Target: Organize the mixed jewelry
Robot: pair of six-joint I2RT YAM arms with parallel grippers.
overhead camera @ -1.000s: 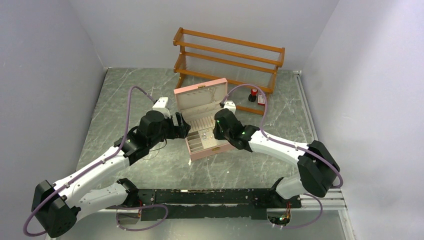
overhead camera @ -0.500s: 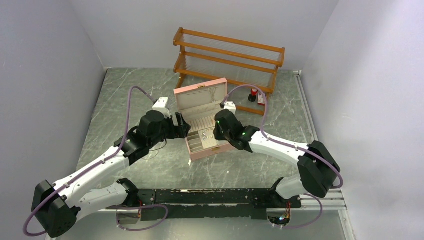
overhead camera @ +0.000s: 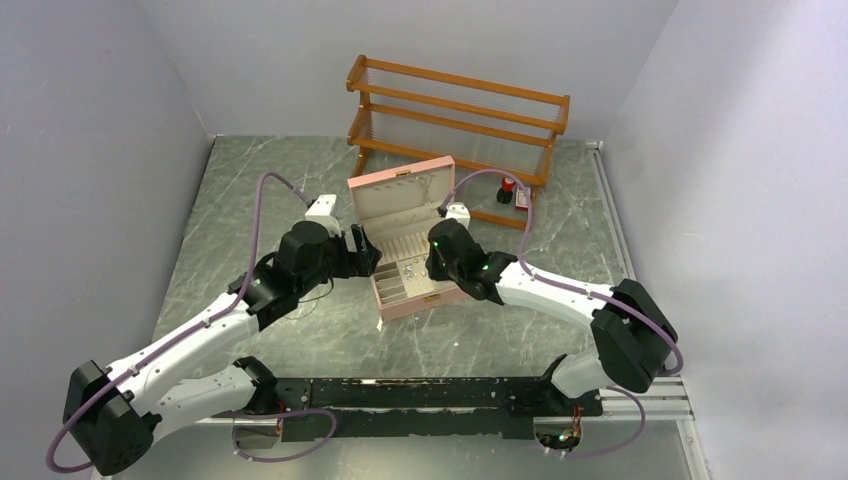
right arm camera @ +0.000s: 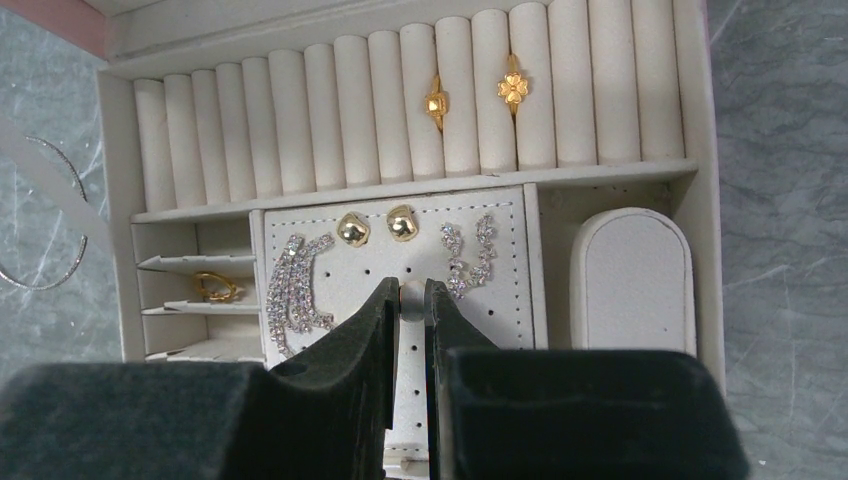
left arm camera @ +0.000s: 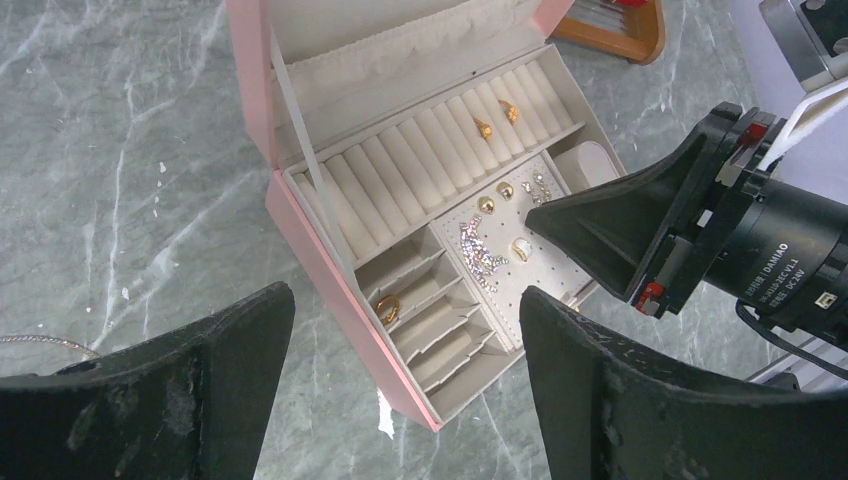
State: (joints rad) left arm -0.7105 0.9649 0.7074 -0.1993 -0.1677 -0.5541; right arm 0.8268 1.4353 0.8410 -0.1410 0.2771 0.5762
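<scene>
Grey-veined table (overhead camera: 250, 190) boxed in by white walls, wooden rack (overhead camera: 455, 110) along the far edge, small red-and-black item and small red-and-white box at its foot. From above: pink box (overhead camera: 425, 301) open mid-table, lid tipped back toward the rack; left claw (overhead camera: 368, 258) just beside the box's left wall, right claw (overhead camera: 428, 265) reaching in over the right side; too small here to read either grip. From the left wrist: fingers spread wide, holding nothing, hovering over the box's left side; ring rolls (left arm camera: 430, 150) across the back of the tray, perforated pad (left arm camera: 505, 255) in front of them, lone gold ring (left arm camera: 388, 307) in a narrow slot left of the pad; sliver of silvery chain (left arm camera: 40, 342) on the bare table outside the box, on this claw's side. From the right wrist: tips pressed nearly together on a tiny pale bit (right arm camera: 411, 300), seemingly an earring, directly over the pad and aimed toward the rolls; crystal drops (right arm camera: 298, 290) to its left, shorter pair (right arm camera: 470, 255) to its right, gold studs (right arm camera: 378, 226) just beyond, seated rings (right arm camera: 513, 87) up in the rolls, oval cushion (right arm camera: 632, 280) alone in the right compartment. Looks like the seating step: free holes right beneath the bit, so probably a short push straight down. Leaves the chain well apart from this claw and nearer the left arm.
</scene>
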